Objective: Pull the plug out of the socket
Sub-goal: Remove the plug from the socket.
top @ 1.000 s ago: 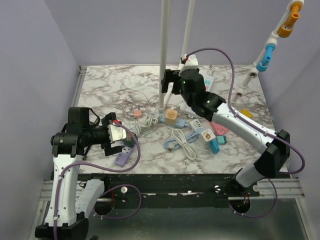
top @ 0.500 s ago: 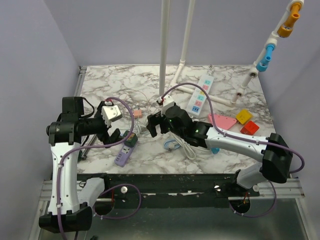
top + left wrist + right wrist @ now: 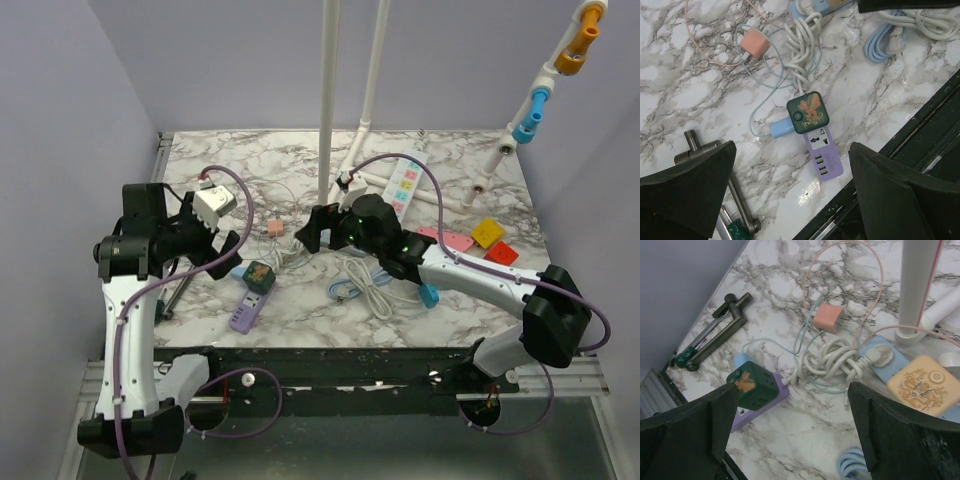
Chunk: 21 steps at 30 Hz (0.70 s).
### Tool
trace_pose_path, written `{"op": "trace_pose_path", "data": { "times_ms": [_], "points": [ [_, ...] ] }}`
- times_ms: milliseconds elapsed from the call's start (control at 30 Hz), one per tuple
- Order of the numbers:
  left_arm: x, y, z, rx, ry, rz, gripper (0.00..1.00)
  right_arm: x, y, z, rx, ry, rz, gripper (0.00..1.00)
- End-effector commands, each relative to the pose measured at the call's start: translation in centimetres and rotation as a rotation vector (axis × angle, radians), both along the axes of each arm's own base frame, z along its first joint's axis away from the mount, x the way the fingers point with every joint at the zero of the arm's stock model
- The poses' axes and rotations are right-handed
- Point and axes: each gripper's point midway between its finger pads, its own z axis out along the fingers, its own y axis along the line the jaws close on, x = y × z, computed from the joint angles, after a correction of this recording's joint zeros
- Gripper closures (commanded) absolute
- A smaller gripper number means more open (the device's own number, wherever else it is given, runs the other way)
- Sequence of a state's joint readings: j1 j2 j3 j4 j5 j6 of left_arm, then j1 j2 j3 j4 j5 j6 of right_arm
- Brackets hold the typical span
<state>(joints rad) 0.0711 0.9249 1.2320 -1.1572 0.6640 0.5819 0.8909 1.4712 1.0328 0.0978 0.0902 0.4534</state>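
1. Marble worktop (image 3: 210, 165): green plug (image 3: 807, 113) still seated in purple socket strip (image 3: 824, 156), near-left.
2. Your R claw (image 3: 792, 390) just swung in from the back, spread wide.
3. L claw (image 3: 791, 149) spread above plug, nothing gripped yet.

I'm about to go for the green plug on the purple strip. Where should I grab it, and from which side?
Grip the green plug by its flat side walls, coming down from above: it stands up blocky off the purple strip, which lies flat. Mind the blue plug close beside it.
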Motion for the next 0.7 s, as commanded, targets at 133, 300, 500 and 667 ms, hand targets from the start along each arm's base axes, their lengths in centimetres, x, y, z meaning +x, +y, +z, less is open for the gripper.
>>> {"op": "trace_pose_path", "data": {
  "times_ms": [133, 300, 500, 667],
  "points": [
    [0.9, 0.4, -1.5, -0.042, 0.155, 0.097, 0.02, -1.4, 2.4, 0.6, 0.004, 0.057, 0.133, 0.00],
    [1.8, 0.4, -0.5, -0.055, 0.107, 0.119, 0.01, -1.1, 3.1, -0.1, -0.101, 0.040, 0.147, 0.03],
    [2.2, 0.0, -0.7, -0.087, 0.126, 0.103, 0.01, -3.3, 4.9, -2.0, -0.195, 0.003, 0.211, 0.00],
    [2.6, 0.2, 0.9, -0.134, 0.106, 0.119, 0.02, -5.4, 7.0, -3.9, -0.240, -0.007, 0.342, 0.00]
  ]
}}
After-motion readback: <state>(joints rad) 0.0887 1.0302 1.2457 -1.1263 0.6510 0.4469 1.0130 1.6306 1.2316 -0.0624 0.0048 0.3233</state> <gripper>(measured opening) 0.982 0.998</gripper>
